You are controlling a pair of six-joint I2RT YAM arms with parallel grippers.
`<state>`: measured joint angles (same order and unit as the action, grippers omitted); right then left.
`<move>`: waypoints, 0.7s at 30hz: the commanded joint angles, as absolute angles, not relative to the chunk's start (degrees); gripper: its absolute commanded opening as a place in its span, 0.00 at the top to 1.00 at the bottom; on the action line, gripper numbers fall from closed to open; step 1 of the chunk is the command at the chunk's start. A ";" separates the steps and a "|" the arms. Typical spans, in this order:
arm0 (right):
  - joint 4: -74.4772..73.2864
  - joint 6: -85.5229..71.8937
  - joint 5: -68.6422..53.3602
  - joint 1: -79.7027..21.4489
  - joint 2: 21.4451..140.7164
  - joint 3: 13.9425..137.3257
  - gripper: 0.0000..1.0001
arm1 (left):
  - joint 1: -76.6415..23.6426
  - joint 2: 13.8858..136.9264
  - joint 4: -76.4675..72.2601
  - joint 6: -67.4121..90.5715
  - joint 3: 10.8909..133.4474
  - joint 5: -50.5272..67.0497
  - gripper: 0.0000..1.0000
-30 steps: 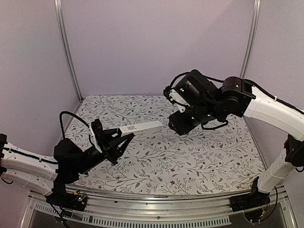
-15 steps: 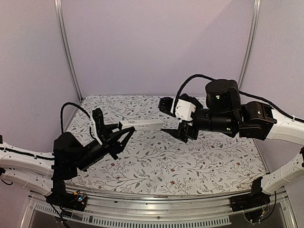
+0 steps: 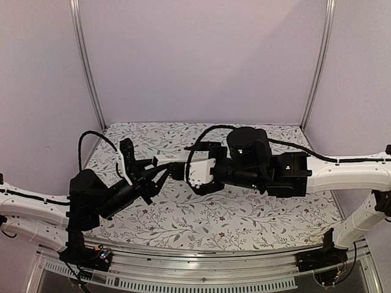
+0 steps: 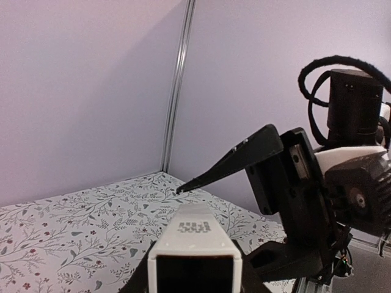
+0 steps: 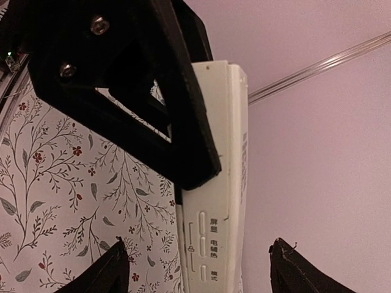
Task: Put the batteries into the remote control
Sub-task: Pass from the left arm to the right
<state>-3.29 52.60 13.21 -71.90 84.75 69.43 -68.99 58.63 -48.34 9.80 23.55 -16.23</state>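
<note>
Floral cloth (image 3: 256, 213); right claw (image 5: 198, 259) astride remote (image 3: 165, 161)

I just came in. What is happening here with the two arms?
The left pincer holds the white remote control in the air above the flowered table. The right pincer is open, with its tips on either side of the remote's free end, not closed on it. No batteries show in any view, so the loading is not yet done.

One remote control (image 5: 227, 152), one left gripper (image 3: 156, 170), one right gripper (image 5: 198, 245)
</note>
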 commanded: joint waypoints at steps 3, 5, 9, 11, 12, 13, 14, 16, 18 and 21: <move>5.42 57.15 19.14 -71.98 86.89 66.53 0.38 | -68.99 58.35 -48.64 10.36 25.27 -16.81 1.00; 6.14 57.66 20.67 -71.98 87.16 65.97 0.39 | -68.99 58.29 -48.73 10.51 25.31 -16.71 1.00; 8.05 58.65 22.11 -71.94 87.03 64.66 0.51 | -69.04 58.36 -48.75 10.37 25.31 -16.70 1.00; 8.79 58.92 23.03 -71.90 87.00 64.53 0.60 | -68.93 58.44 -48.77 10.44 25.30 -16.62 1.00; 9.24 59.05 23.56 -71.91 87.05 64.44 0.63 | -69.02 58.45 -48.82 10.54 25.27 -16.55 1.00; 9.71 59.20 23.96 -71.94 87.09 64.40 0.63 | -69.00 58.45 -48.86 10.70 25.26 -16.60 1.00; 9.99 59.36 24.13 -71.92 87.16 64.28 0.65 | -68.95 58.40 -48.94 10.81 25.23 -16.54 1.00; 11.08 59.83 24.33 -71.89 87.19 64.05 0.69 | -69.03 58.37 -49.04 10.83 25.06 -16.46 1.00; 11.72 60.14 24.72 -71.89 87.35 64.07 0.74 | -68.99 58.52 -49.11 10.78 25.00 -16.68 1.00; 12.13 60.14 24.98 -71.90 87.36 64.44 0.78 | -69.00 58.54 -49.22 10.81 25.00 -16.61 1.00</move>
